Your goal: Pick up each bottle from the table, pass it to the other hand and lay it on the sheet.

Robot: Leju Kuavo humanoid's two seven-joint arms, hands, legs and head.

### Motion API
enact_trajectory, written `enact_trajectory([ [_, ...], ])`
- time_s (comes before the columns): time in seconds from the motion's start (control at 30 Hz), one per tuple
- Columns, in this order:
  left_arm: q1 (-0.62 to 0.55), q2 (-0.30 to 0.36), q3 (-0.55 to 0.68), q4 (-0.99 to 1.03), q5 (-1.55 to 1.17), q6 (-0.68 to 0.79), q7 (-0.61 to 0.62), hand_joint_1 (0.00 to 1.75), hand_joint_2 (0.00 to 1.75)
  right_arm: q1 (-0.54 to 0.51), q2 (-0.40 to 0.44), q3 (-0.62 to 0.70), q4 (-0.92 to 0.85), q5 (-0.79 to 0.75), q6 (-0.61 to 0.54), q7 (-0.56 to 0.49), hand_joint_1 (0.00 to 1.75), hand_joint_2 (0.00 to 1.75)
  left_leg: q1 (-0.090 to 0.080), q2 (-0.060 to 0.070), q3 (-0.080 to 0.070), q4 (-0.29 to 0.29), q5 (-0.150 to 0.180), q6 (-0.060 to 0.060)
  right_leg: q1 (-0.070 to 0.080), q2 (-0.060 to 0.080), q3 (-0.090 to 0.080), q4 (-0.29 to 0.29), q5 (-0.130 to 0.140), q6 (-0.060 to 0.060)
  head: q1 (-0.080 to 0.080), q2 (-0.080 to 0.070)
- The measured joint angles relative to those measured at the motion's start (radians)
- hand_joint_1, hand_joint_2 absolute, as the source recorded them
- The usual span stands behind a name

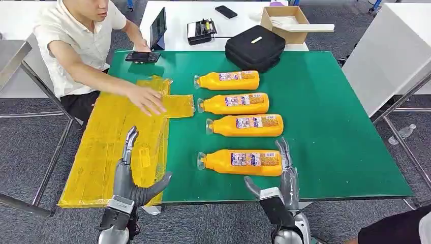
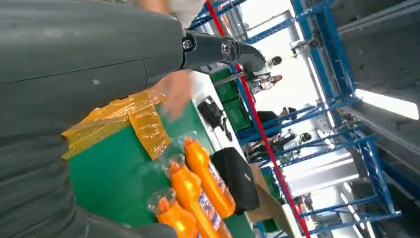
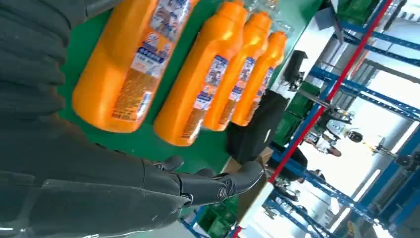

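**Ana:** Orange plastic bottles, four of them with clear caps and printed labels, lie side by side on the green-matted worktop (image 1: pixel 325 152). The nearest bottle (image 1: pixel 240 161) rests just beyond the right hand (image 1: pixel 284 175), its base end beside the raised fingers (image 1: pixel 282 152). That hand holds nothing, fingers apart.

**Ben:** And the left hand (image 1: pixel 133 175)?

**Ana:** Also spread and empty, hovering over the near part of the crinkled yellow plastic sheet (image 1: pixel 109 152). None of the bottles lies on the sheet yet, so I judge the task barely begun.

**Ben:** What might go wrong?

**Ana:** A person's hand (image 1: pixel 146 99) is moving just above the sheet, ahead of the left hand. If it remains there during the hand-over, the left arm could meet it. Also, the sheet looks loose and overhangs the worktop's edge, so a bottle laid near that edge may slide or drag it down.

**Ben:** And the grasp itself?

**Ana:** The bottle is smooth and rounded; a grip closing off-centre near the base could roll it towards its neighbour, the second bottle (image 1: pixel 245 125), or let the capped end droop.
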Motion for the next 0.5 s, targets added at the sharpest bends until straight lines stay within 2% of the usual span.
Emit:
enact_trajectory([
  [0.2, -0.001, 0.000, -0.001, 0.000, 0.001, -0.013, 0.011, 0.00, 1.75, -0.043, -0.013, 0.069, 0.014, 0.243, -0.148, 0.138, 0.00, 1.75, 0.000, 0.001, 0.000, 0.000, 0.000, 0.000, 0.000, 0.000, 0.000, 0.000, 0.000, 0.000, 0.000, 0.000],
  [0.5, -0.001, -0.002, -0.001, 0.000, 0.005, -0.021, 0.013, 0.00, 1.75, -0.109, -0.037, 0.119, 0.043, 0.287, -0.151, 0.191, 0.00, 1.75, 0.000, 0.000, 0.000, 0.000, 0.000, 0.000, 0.000, 0.000, 0.001, 0.000, 0.000, 0.000, 0.000, 0.000],
])
